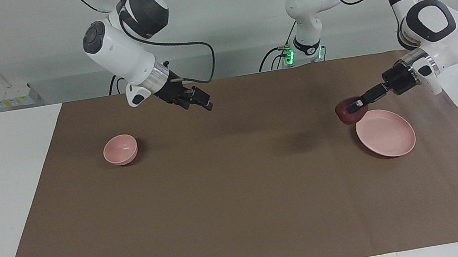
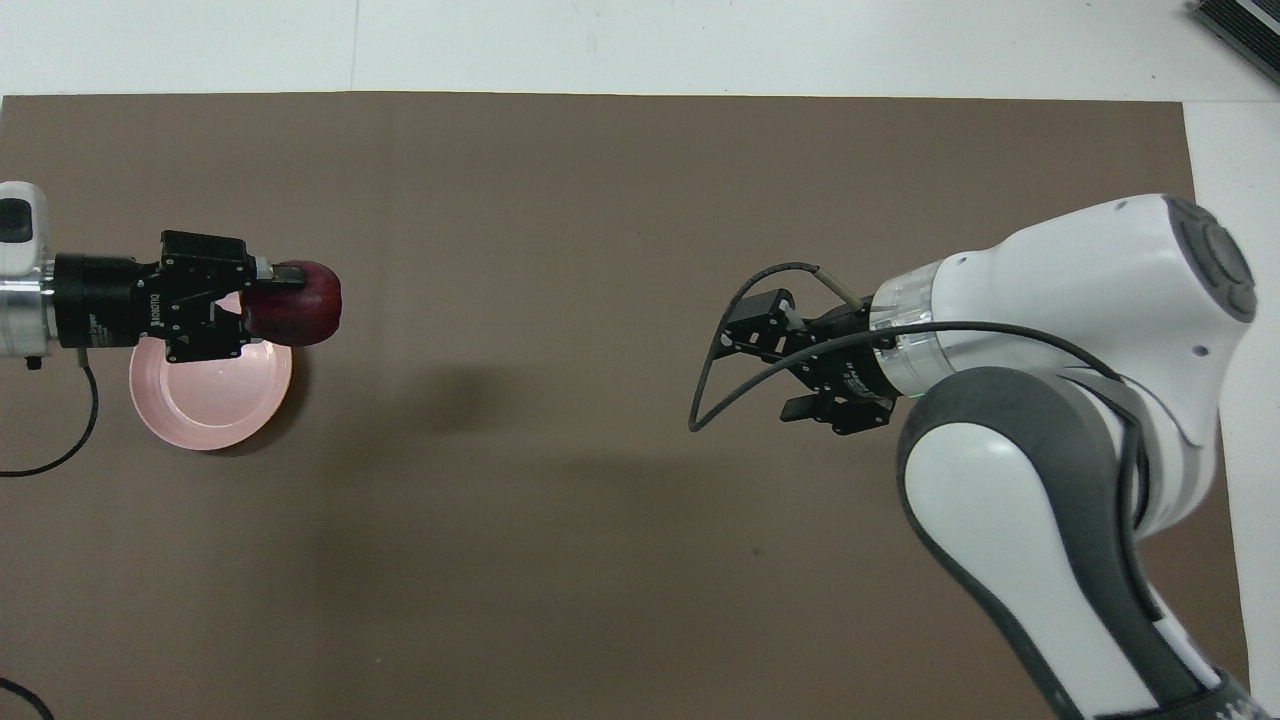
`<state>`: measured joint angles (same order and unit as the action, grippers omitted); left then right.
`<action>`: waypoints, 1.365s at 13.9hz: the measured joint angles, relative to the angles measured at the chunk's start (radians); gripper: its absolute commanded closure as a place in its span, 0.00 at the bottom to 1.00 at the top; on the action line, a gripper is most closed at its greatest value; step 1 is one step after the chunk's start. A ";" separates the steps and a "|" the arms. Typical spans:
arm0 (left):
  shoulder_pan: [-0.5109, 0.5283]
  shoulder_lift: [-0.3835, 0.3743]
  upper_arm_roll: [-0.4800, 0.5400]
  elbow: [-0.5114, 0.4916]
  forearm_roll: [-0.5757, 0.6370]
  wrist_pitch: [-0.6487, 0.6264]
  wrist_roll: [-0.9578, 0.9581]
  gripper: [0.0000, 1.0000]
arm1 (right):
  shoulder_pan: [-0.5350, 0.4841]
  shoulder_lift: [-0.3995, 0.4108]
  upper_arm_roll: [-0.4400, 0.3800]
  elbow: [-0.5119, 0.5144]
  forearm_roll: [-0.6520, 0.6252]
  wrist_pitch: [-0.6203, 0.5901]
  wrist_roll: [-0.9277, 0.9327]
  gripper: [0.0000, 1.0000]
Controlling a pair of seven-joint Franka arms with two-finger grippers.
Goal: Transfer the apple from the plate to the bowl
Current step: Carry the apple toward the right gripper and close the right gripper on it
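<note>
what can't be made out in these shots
- Small deep pale pink bowl: absent from the overhead view, where the right arm covers its spot.
- Flat pale pink plate: overhead, the left gripper hides part of its rim.
- Dark red round apple: facing view, one gripper finger crosses it.
- Right gripper: finger gap unreadable in the facing view.

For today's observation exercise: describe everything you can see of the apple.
The apple is small, round and dark red, with a smooth, slightly glossy skin. It is off the plate, held in the air by the left gripper, whose fingers clamp it from the sides. It hangs over the brown mat beside the plate's rim. Nothing else touches it.
</note>
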<state>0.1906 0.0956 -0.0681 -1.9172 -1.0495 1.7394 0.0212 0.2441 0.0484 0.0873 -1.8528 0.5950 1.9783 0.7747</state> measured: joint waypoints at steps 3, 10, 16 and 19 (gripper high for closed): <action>-0.038 -0.025 -0.004 -0.031 -0.076 -0.026 0.043 1.00 | 0.032 0.036 0.000 0.010 0.098 0.076 0.179 0.00; -0.206 -0.078 -0.007 -0.128 -0.252 0.081 0.088 1.00 | 0.073 0.085 0.000 0.068 0.286 0.128 0.593 0.00; -0.396 -0.089 -0.010 -0.145 -0.342 0.292 0.090 1.00 | 0.092 0.111 -0.001 0.122 0.366 0.152 0.741 0.00; -0.409 -0.090 -0.010 -0.145 -0.344 0.292 0.090 1.00 | 0.102 0.119 -0.001 0.130 0.366 0.163 0.750 0.00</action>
<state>-0.2181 0.0053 -0.0780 -2.0621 -1.3937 2.0315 0.1114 0.3465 0.1671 0.0865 -1.7228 0.9607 2.1412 1.5247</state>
